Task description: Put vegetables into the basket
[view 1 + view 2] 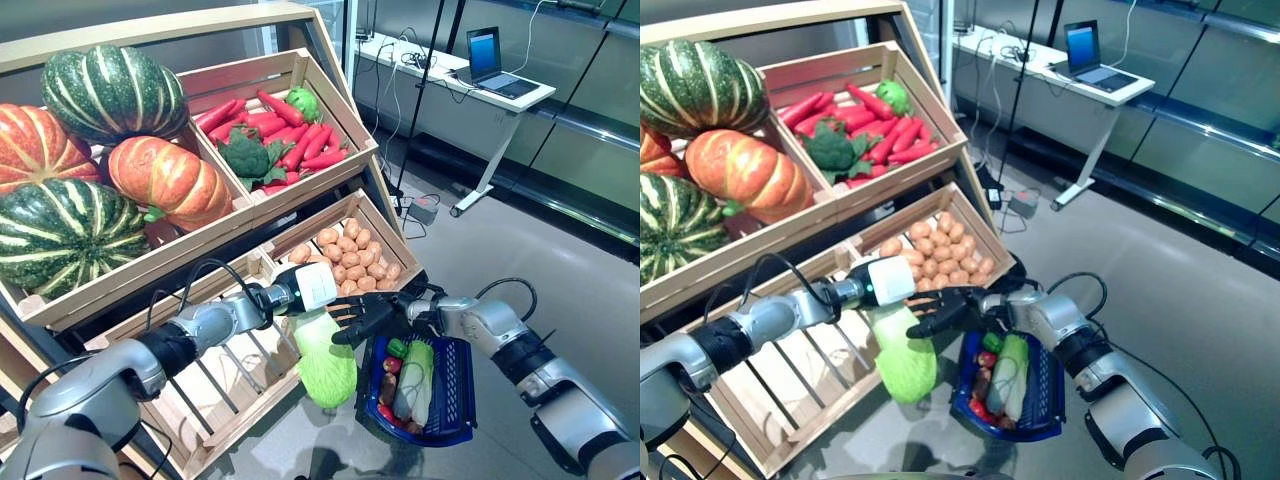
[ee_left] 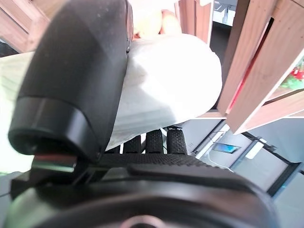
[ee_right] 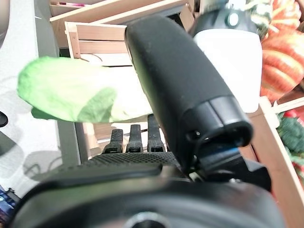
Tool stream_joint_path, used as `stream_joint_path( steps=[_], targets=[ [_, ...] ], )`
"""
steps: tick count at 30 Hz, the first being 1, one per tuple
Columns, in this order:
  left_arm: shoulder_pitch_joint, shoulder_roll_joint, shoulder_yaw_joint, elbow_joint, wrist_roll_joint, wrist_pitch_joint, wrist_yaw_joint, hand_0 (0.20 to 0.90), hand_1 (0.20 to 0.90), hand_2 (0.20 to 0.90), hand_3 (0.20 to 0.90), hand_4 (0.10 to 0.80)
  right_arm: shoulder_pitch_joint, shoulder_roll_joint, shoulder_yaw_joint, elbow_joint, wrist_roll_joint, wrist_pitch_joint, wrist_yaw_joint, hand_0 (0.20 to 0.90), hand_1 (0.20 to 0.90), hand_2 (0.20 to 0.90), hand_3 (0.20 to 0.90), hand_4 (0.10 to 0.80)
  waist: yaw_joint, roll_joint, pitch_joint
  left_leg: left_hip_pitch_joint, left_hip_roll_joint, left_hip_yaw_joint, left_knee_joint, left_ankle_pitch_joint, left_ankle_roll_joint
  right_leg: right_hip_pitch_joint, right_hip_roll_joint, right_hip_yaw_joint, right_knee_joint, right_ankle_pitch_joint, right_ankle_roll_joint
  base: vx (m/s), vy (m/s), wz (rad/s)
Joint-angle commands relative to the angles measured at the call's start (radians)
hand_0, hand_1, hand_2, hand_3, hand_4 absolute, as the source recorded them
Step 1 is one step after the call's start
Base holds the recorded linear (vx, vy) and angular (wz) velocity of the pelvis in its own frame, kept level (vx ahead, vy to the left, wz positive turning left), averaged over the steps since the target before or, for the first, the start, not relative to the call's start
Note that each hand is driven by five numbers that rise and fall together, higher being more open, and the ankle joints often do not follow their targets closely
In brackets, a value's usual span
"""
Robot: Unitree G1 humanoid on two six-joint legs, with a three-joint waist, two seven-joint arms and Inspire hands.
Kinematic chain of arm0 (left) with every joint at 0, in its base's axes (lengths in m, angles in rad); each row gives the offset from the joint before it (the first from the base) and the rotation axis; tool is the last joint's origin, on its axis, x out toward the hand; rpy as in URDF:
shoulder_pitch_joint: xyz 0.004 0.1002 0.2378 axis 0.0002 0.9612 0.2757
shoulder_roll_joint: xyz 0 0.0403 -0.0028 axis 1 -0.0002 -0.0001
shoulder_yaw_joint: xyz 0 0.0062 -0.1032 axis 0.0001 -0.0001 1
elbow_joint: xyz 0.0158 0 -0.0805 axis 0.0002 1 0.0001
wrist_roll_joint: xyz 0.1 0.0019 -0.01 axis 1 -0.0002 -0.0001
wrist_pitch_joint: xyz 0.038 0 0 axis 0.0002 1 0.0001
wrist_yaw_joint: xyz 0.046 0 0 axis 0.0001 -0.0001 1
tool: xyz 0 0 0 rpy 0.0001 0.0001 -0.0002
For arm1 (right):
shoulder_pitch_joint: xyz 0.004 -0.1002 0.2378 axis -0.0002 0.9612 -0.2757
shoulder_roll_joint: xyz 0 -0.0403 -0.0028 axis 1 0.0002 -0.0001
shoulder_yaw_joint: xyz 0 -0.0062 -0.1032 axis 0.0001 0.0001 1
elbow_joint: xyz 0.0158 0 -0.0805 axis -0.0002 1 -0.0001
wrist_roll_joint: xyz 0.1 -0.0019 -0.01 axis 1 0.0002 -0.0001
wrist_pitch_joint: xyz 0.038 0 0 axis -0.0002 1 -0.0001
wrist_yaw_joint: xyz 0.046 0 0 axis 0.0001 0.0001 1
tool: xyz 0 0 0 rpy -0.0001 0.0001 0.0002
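Note:
My left hand (image 1: 303,291) is shut on a pale green and white cabbage (image 1: 325,362), which hangs down from it in front of the stand, just left of the blue basket (image 1: 458,392). The cabbage also shows past the thumb in the left wrist view (image 2: 166,90) and in the right wrist view (image 3: 71,92). My right hand (image 1: 366,314) is above the basket's far rim with its fingers straight, reaching to the cabbage's upper part. In the basket lie a long pale green vegetable (image 1: 416,380), small red ones (image 1: 390,366) and a small green one (image 1: 398,347).
The wooden stand (image 1: 300,195) rises on the left. Its crate of potatoes (image 1: 350,258) is right behind both hands, and a slatted crate (image 1: 235,385) lies below my left arm. A desk with a laptop (image 1: 487,60) stands at the back right, across grey floor.

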Motion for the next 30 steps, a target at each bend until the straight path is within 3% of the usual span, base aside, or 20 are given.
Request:
stream_joint_path(
  steps=[1,9,15,30],
  targets=[
    [-0.155,-0.116,0.077,0.009,-0.084,0.177,0.077,0.3,0.3,0.3,0.3,0.4,-0.078,0.092,0.02,0.051,0.086,-0.019,0.005,0.9,0.9,0.9,0.9,0.8,0.03,0.009,-0.066,0.022,-0.018,-0.022,0.001,-0.086,0.017,-0.002,0.022,-0.02,0.065,-0.062,-0.059,0.0,0.0,0.0],
    [-0.168,-0.118,0.081,-0.02,-0.1,0.209,0.059,0.3,0.3,0.3,0.3,0.4,-0.071,0.123,0.015,0.149,0.128,0.021,0.02,0.9,0.9,0.9,0.9,0.8,0.04,0.015,-0.062,0.022,-0.019,-0.03,0.001,-0.085,0.018,0.0,0.022,-0.025,0.066,-0.064,-0.062,-0.003,0.004,0.01],
    [-0.171,-0.116,0.077,-0.035,-0.102,0.219,0.042,0.3,0.3,0.3,0.3,0.4,-0.045,0.141,0.02,0.19,0.063,0.044,0.051,0.9,0.9,0.9,0.9,0.8,0.041,0.018,-0.065,0.021,-0.022,-0.034,0.001,-0.086,0.019,0.001,0.021,-0.027,0.063,-0.064,-0.062,0.0,0.0,0.0],
    [-0.148,-0.066,0.103,-0.032,-0.154,0.25,0.043,0.3,0.3,0.3,0.3,0.4,-0.009,0.061,0.037,0.245,-0.164,0.03,0.126,0.9,0.9,0.9,0.9,0.8,0.039,0.013,-0.062,0.019,-0.022,-0.027,0.001,-0.081,0.02,0.001,0.022,-0.025,0.058,-0.057,-0.061,0.0,0.0,0.0]
  ],
)
